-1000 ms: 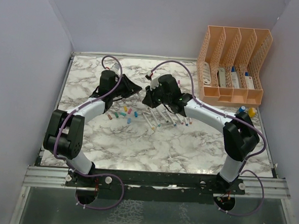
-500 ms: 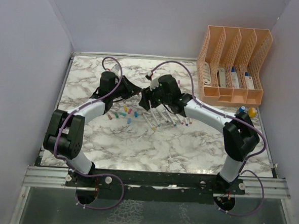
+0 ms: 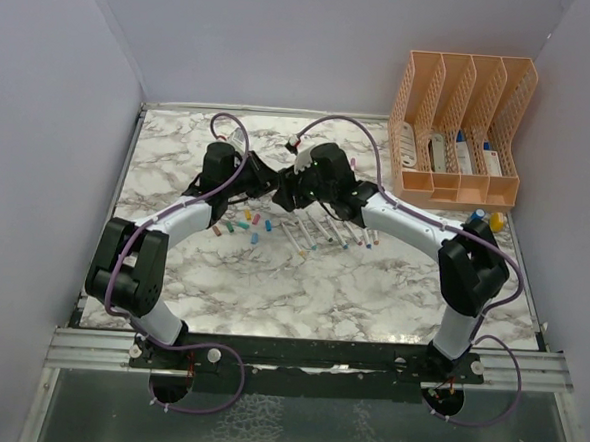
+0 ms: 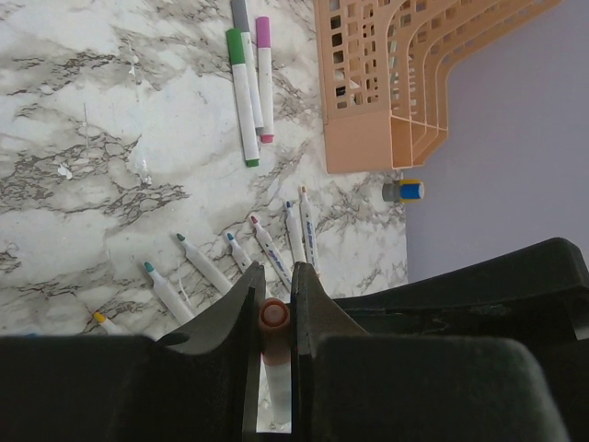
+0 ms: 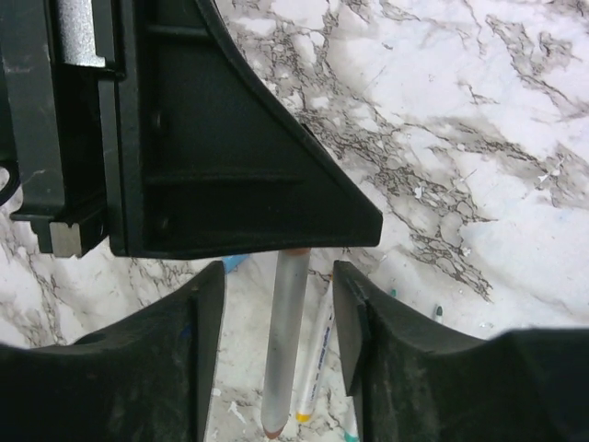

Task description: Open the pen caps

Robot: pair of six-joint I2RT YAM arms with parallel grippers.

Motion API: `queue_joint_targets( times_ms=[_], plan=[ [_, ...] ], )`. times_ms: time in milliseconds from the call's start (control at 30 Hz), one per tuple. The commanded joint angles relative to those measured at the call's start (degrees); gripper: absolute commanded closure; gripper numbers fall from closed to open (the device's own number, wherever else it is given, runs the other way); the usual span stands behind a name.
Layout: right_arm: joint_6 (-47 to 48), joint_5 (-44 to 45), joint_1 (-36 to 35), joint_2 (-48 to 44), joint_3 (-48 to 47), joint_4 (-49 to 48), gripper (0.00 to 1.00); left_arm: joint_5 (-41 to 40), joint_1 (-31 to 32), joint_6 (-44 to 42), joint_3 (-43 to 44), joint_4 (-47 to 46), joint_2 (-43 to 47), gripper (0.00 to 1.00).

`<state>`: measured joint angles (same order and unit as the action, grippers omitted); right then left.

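Observation:
My left gripper (image 4: 274,318) is shut on the orange end of a white-barrelled pen (image 4: 274,315), held above the table. In the right wrist view that pen's barrel (image 5: 287,341) hangs between the fingers of my open right gripper (image 5: 281,308), touching neither finger. The two grippers meet tip to tip (image 3: 278,177) over the table's middle. Several uncapped pens (image 3: 319,231) lie in a row below them. Loose pen caps (image 3: 245,221) in teal, pink, orange and blue are scattered to their left. Three capped pens, green (image 4: 244,97), grey and pink (image 4: 264,78), lie farther off.
A peach lattice file organiser (image 3: 461,131) stands at the back right corner, holding a few items. Small blue and yellow bottle-like items (image 3: 485,219) sit in front of it near the right wall. Purple cables loop over both arms.
The two grippers have moved toward each other and now meet, with the right one's jaws opened around the pen barrel. The left gripper keeps its hold on the pen.

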<state>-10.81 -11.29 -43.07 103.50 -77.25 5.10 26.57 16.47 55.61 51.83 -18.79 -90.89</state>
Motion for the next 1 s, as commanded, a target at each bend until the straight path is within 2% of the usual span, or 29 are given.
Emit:
queue_joint_targets(
  times_ms=[0,200,300,333,533,767,967],
  plan=[
    [-0.61,-1.45,-0.26,1.82,-2.25,-1.38,0.55,1.2,0.72,-0.77,1.01,-1.45,2.46,1.0],
    [-0.84,-1.63,-0.26,2.31,-2.51,-1.5,0.71,1.11,1.07,-0.7,1.32,-1.47,2.78,1.0],
    [-0.91,-1.63,-0.22,2.12,-2.26,-1.41,0.97,0.92,1.03,-0.79,1.47,-1.48,2.81,1.0],
    [-0.94,-1.59,-0.26,1.95,-2.03,-1.46,0.98,0.75,1.11,-0.87,1.58,-1.44,2.8,1.0],
    [-1.03,-1.01,-0.26,-0.81,1.77,-0.95,0.98,-2.5,0.73,-3.02,5.11,1.54,2.01,1.0],
    [-1.85,-0.64,-0.26,-6.98,10.87,1.0,0.99,-4.35,-2.4,-3.59,11.69,3.46,-2.86,1.0],
    [-2.89,4.25,-0.26,-12.49,17.86,2.71,0.99,-4.62,-3.29,-5.6,13.21,6.1,-4.82,1.0]
  ],
)
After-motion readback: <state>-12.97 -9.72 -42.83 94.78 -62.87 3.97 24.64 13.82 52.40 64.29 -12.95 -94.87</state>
